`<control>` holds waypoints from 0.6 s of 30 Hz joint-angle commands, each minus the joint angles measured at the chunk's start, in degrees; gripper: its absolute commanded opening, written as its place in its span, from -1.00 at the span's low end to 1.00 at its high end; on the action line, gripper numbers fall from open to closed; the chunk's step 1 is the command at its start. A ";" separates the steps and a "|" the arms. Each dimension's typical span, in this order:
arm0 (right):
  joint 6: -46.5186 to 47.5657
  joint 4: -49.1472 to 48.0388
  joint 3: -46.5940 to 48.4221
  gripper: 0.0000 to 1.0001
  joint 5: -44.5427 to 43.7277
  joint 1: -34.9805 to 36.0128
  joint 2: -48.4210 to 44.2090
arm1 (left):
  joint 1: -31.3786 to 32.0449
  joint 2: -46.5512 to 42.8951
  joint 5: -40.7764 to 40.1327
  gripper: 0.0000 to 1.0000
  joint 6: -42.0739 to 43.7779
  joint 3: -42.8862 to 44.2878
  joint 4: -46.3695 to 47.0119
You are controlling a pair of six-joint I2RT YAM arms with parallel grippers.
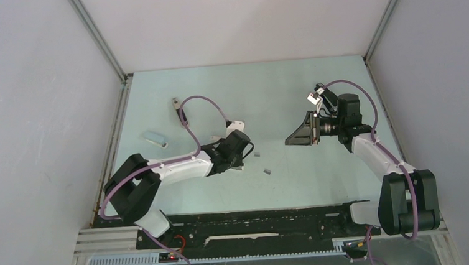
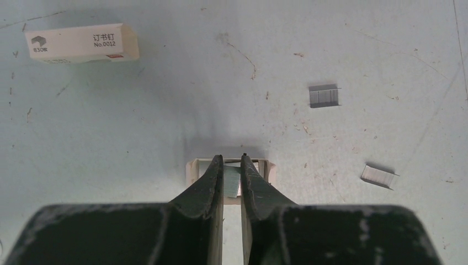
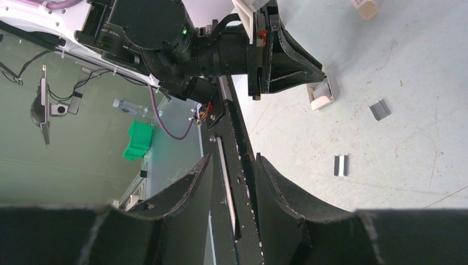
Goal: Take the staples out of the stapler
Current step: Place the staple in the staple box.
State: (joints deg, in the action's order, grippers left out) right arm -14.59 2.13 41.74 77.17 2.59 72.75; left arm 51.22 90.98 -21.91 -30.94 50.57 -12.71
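On table between arms, staples lie loose, two strips. Right gripper empty aloft, stapler on table; left gripper seems to pinch staple piece in small white tray, maybe box insert. Remaining load unseen.

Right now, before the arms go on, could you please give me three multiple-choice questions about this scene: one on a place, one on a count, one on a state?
1. Where does the white staple box lie?
A) at the far right corner
B) on the arms' base rail
C) on the table, left of the left gripper

2. How many loose staple strips lie on the table?
A) none
B) two
C) five

3. What is the state of the stapler?
A) held in the right gripper
B) lying flat on the table, untouched
C) shut inside the box

Answers:
1 C, the top view shows the box left of that gripper.
2 B, both wrist views show two strips.
3 B, the top view shows it on the table, clear of the fingers.
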 commanded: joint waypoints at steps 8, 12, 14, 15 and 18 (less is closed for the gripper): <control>0.95 -0.33 2.03 -0.14 0.54 -0.56 -1.12 | -0.74 0.01 -2.22 -0.76 0.18 0.49 2.32; 0.88 -0.44 2.03 -0.14 0.61 -0.61 -0.97 | -0.85 -0.10 -2.35 -0.76 -0.32 -0.19 2.74; 0.80 -0.53 2.03 -0.14 0.62 -0.63 -0.88 | -0.86 -0.17 -2.50 -0.77 -0.48 -0.42 2.76; 0.76 -0.54 2.02 -0.14 0.66 -0.60 -0.86 | -0.82 -0.19 -2.44 -0.77 -0.54 -0.53 2.76; 0.75 -0.55 2.03 -0.14 0.71 -0.65 -0.86 | -0.86 -0.29 -2.51 -0.77 -0.77 -0.87 2.77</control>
State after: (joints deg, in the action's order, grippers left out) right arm -14.59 2.11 41.74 77.19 2.31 72.75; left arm 50.70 90.98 -22.37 -31.07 50.48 -11.57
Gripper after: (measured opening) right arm 0.431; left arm 0.167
